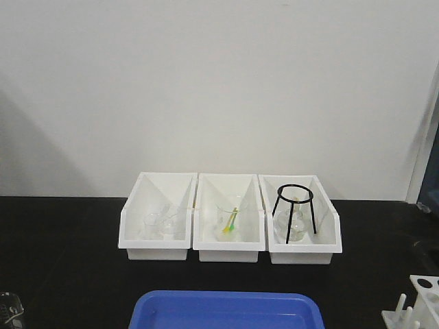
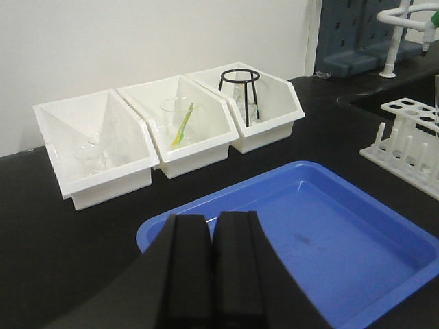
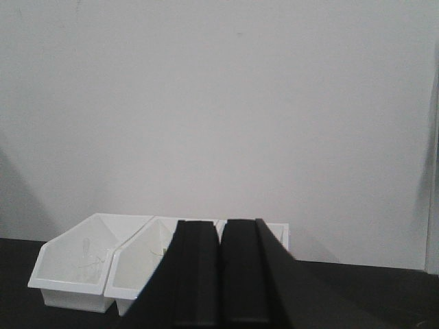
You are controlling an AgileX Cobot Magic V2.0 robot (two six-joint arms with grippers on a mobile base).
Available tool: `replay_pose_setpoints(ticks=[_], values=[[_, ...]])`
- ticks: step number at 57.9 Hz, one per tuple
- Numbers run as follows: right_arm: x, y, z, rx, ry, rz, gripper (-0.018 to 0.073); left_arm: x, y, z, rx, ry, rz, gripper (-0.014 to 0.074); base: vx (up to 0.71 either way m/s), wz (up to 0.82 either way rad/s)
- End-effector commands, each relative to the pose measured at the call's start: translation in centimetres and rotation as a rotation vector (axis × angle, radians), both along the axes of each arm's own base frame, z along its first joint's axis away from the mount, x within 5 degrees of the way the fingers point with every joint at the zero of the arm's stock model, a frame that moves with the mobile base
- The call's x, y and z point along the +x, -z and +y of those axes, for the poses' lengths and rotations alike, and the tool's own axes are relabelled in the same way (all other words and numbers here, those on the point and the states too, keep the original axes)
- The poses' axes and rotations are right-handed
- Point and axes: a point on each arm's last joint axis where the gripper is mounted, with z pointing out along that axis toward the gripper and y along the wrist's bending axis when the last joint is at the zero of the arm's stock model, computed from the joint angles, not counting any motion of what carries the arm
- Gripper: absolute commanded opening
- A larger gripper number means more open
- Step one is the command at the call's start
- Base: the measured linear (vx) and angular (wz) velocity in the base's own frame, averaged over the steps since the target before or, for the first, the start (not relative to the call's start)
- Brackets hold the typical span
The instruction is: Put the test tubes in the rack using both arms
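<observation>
The white rack (image 1: pixel 418 305) stands at the table's front right corner; in the left wrist view the rack (image 2: pixel 405 133) sits right of the blue tray (image 2: pixel 329 233). I cannot make out any test tubes in these views. My left gripper (image 2: pixel 212 218) is shut with nothing between its fingers, hovering over the tray's near left corner. Shut and holding nothing as well, my right gripper (image 3: pixel 219 223) points at the white bins (image 3: pixel 75 264) and the wall. Neither arm shows in the front view.
Three white open-fronted bins (image 1: pixel 158 226) line the back of the black table, holding glassware; the right one holds a black ring stand (image 1: pixel 295 205). A clear beaker (image 1: pixel 8 308) is at the front left. The blue tray (image 1: pixel 226 298) lies at the front centre.
</observation>
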Motion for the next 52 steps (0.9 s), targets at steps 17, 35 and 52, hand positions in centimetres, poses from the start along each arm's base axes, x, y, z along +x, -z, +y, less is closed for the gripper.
replay_pose_setpoints(ticks=[17, 35, 52], values=[[-0.1, -1.2, 0.3, -0.01, -0.033, -0.055, -0.0004, 0.2, -1.6, 0.0, -0.057, -0.013, -0.08, -0.0015, 0.0, 0.0], [-0.1, -1.2, 0.3, -0.01, -0.033, -0.055, -0.0004, 0.0, 0.9, 1.6, 0.02, -0.12, -0.152, -0.0015, 0.0, 0.0], [-0.1, -1.2, 0.3, -0.01, -0.033, -0.055, -0.0004, -3.2, 8.0, 4.6, 0.02, -0.33, -0.196, -0.0015, 0.0, 0.0]])
